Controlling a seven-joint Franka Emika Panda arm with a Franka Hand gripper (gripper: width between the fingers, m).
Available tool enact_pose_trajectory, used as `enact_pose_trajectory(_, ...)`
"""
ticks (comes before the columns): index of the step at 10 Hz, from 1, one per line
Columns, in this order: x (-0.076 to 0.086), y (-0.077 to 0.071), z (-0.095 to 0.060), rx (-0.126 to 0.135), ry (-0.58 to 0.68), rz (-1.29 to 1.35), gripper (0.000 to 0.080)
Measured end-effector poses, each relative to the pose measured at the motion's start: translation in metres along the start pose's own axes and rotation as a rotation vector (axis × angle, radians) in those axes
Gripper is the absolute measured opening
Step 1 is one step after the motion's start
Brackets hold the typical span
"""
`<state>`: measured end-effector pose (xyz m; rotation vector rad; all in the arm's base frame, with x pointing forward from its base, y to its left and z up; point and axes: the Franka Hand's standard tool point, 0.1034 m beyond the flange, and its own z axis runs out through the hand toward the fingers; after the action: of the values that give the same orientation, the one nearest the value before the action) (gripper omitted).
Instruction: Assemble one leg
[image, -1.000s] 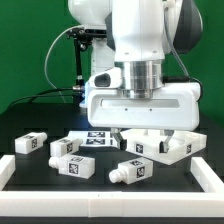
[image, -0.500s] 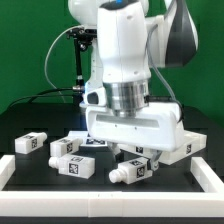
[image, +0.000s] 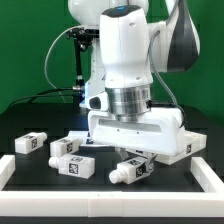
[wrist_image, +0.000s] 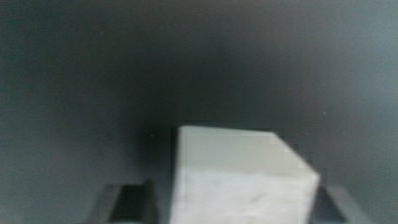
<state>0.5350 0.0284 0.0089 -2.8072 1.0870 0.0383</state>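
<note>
Jaws flank the leg in the wrist view, but whether they pinch it I cannot tell — in the exterior view it lies at 6 o'clock of the gripper, long axis 8 to 2, peg at 8.

Black table, green backdrop, white edge rail

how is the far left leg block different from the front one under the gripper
Place: the small white leg block on the far left lies in the open; the small white leg block at the front lies just under the gripper. Pose: the front one slants, round peg end towards the exterior view's left; the far-left one's peg is not clear. Both are white, carry black-and-white tags and lie on the black table.
</note>
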Motion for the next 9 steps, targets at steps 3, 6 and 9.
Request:
enact_pose_trajectory(3, -0.004, 0.006, -0.015, 0.001, 0.008, -0.087, 0.0282)
enact_pose_trajectory(6, -0.039, 0.048, -0.071, 0.009, 0.054, -0.158, 0.0282)
enact_pose_trajectory(9, -0.042, 0.046, -0.068, 0.008, 0.061, -0.170, 0.0284)
